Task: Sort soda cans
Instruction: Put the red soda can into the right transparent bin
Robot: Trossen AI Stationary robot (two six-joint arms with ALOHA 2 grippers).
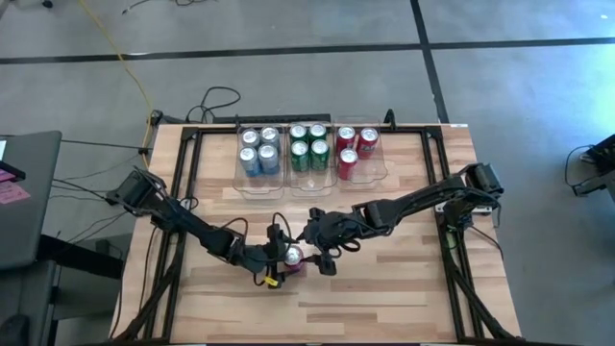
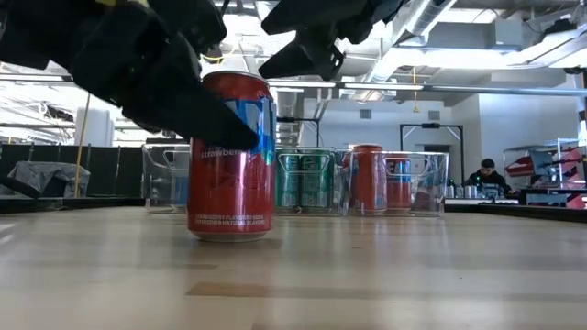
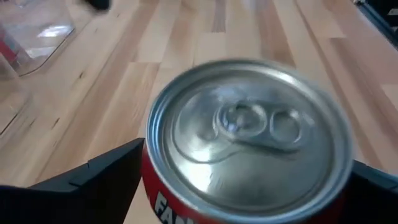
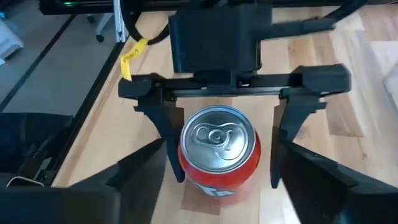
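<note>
Left wrist view: the red metal soda can with a silver top [image 3: 249,140] is blurred, its lower body cut off by the frame edge; only the first letters of its label show. Low view: a dark finger of the left gripper [image 2: 188,101] covers part of the can's upper side, and the small print at the can's foot is too small to read. The arms are cropped by the top edge. High view: the can shows only as a small silver-and-red spot among the dark fingers. The clear plastic rectangular bins [image 1: 258,183] let the sides of the cans standing in them show through.
</note>
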